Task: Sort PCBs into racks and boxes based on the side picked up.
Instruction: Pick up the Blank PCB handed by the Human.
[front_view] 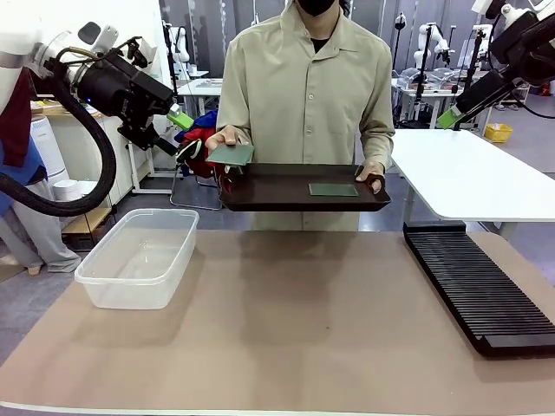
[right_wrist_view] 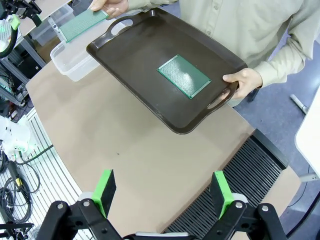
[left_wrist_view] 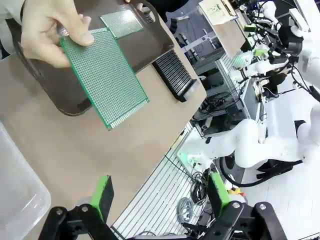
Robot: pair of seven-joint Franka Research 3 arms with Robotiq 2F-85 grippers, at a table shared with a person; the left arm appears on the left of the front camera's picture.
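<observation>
Brown tray (right_wrist_view: pixel 140 55) | PCB (right_wrist_view: pixel 183 76) flat, long axis along tray's length

— Bright and even, lit from overhead. Just a soft shadow under the clear tub (front_view: pixel 130 290), toward 6 o'clock.
— Whitish sheen on the PCB (right_wrist_view: pixel 183 76) in the right wrist view. Hardly any glare elsewhere.
— Sharp in front. Bowed lines at wrist-view edges, worst near 3 and 9 o'clock.
— Far background slightly soft.
</observation>
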